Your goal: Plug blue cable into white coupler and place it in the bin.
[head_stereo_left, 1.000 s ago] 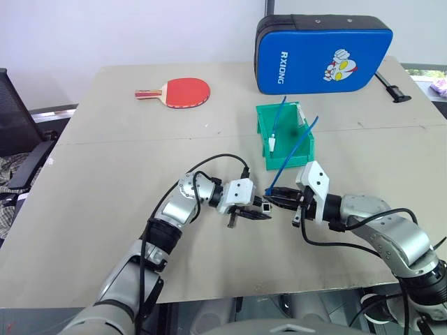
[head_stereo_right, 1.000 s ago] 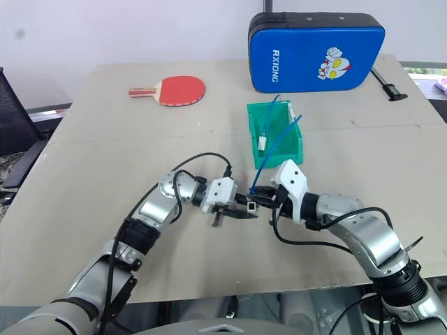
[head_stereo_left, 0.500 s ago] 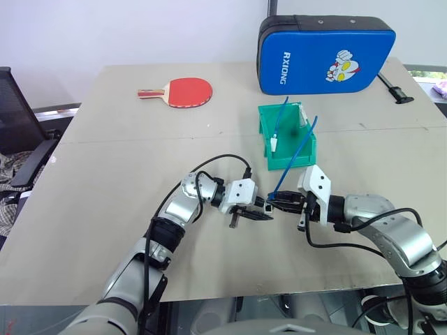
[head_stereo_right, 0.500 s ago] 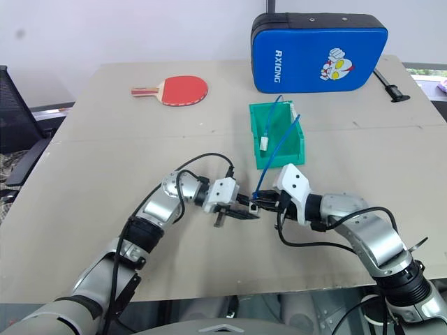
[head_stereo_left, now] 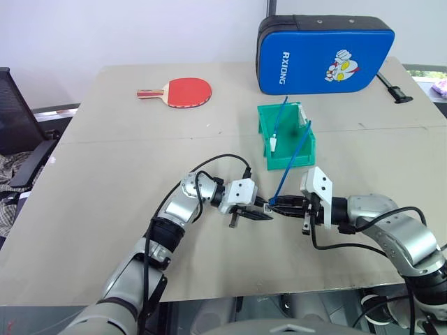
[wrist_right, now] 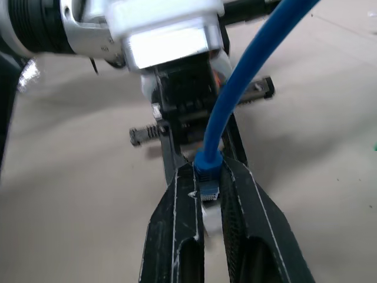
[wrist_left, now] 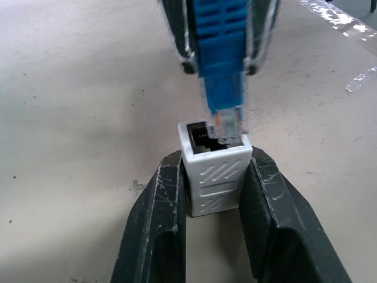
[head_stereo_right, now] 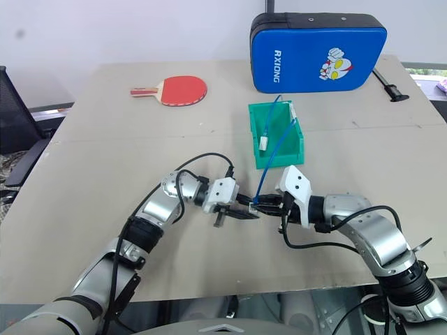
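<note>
My left gripper [head_stereo_left: 261, 207] is shut on the white coupler [wrist_left: 215, 171], held just above the table with its dark socket facing my right gripper [head_stereo_left: 278, 204]. The right gripper is shut on the blue cable [head_stereo_left: 293, 157] just behind its clear plug [wrist_left: 227, 122]. The plug's tip sits at the mouth of the socket, not yet inside. From the plug the cable curves up and back over the green bin [head_stereo_left: 304, 152], which stands just behind both grippers.
In the bin lies another blue cable tipped with a white block [head_stereo_left: 273, 144]. A big blue padded case [head_stereo_left: 323, 54] stands at the back right, a red paddle [head_stereo_left: 183, 91] at the back left. A black chair [head_stereo_left: 17, 132] is off the table's left side.
My right gripper has swung a little, bringing the plug in line with the coupler's socket and up to its mouth. The left gripper has stayed still.
</note>
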Controlling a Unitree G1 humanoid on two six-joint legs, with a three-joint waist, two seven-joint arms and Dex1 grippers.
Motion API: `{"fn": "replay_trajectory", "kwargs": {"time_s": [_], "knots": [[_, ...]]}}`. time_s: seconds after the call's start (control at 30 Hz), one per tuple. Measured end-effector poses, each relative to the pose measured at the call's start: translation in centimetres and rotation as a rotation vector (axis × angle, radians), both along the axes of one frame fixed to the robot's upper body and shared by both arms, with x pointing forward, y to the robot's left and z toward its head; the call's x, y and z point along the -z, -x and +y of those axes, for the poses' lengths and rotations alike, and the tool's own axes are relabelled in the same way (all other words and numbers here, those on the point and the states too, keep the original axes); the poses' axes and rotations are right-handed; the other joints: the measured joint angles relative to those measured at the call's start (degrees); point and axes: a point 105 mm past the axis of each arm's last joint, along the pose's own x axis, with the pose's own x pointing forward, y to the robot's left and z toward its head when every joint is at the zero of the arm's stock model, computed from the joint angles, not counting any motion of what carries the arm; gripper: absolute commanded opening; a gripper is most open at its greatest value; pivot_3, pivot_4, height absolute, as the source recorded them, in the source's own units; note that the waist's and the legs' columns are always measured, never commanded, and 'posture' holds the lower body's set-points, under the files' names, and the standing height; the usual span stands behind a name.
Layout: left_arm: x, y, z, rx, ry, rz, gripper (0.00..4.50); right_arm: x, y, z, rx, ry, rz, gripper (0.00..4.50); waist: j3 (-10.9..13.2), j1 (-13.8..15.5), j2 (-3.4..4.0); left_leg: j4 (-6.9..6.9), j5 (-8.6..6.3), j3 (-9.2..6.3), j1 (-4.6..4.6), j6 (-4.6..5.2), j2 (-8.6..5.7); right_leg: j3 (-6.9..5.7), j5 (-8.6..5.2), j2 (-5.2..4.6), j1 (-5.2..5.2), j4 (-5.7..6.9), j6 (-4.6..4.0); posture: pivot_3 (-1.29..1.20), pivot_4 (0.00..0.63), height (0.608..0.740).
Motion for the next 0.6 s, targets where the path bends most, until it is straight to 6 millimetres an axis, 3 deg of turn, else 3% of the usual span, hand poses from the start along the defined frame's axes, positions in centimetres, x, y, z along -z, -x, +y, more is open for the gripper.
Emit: {"fn": "replay_trajectory", "kwargs": {"time_s": [0.3, 0.6], "knots": [[0.00, 0.10, 0.15, 0.006, -0.006, -0.002, 0.68, 0.07, -0.12, -0.03, -0.068, 0.065, -0.062, 0.00, 0.0, -0.2, 0.00, 0.01, 0.00, 0.02, 0.02, 0.00, 0.00, 0.01, 0.00, 0.01, 0.00, 0.02, 0.00, 0.00, 0.150, 0.729], [0.04, 0.72, 0.66, 0.013, -0.022, -0.001, 0.68, 0.55, -0.77, 0.83, -0.246, 0.179, -0.156, 0.00, 0.0, -1.3, -0.03, -0.01, 0.00, 0.00, 0.03, -0.01, 0.02, 0.02, 0.00, 0.02, 0.00, 0.01, 0.00, 0.00, 0.150, 0.729]]}}
